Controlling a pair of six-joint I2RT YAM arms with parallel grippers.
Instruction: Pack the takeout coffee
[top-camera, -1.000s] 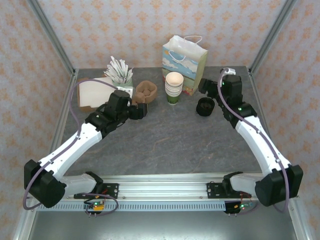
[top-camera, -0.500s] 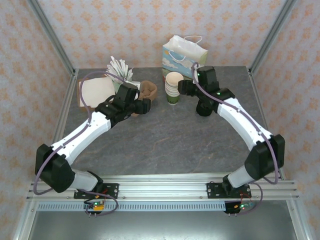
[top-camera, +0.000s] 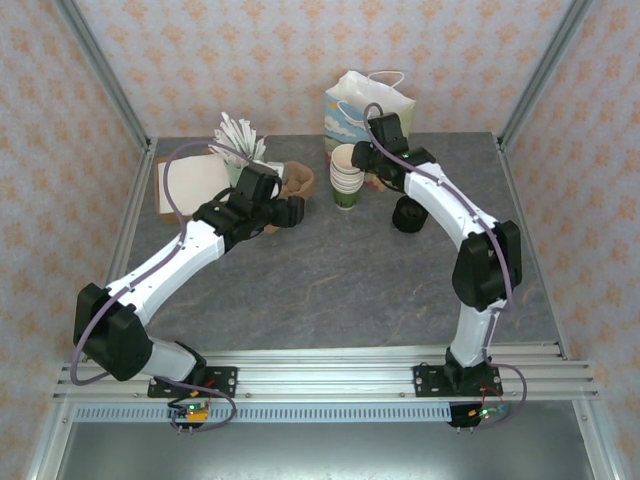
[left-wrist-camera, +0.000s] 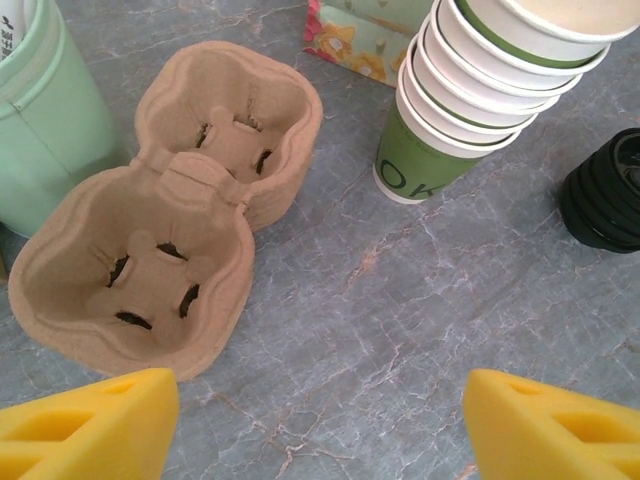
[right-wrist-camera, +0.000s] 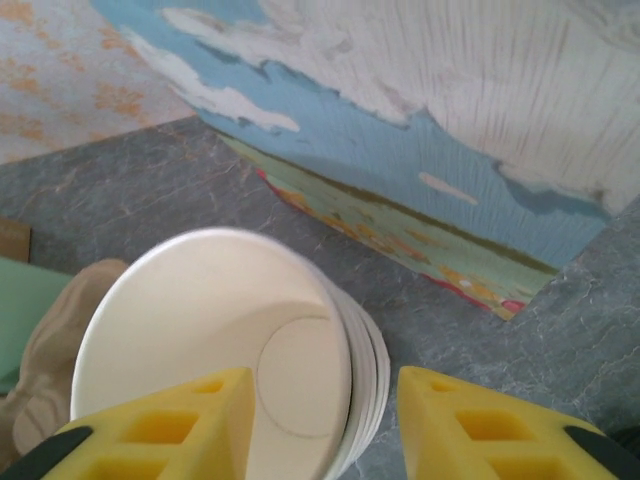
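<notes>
Right hand (right-wrist-camera: 322, 428) straddles cup stack (right-wrist-camera: 200, 320) rim (gift bag (right-wrist-camera: 400, 130) behind).

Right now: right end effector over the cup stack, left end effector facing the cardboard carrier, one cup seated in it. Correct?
No. The cardboard carrier is empty, both wells bare, per the left wrist view. Right end effector is over the cup stack; left end effector faces the carrier.

gift bag (top-camera: 345, 115): 1 | cup stack (left-wrist-camera: 460, 110): 1 (nested cups uncounted) | cardboard carrier (left-wrist-camera: 170, 230): 1 | lid pile (left-wrist-camera: 605, 195): 1
</notes>
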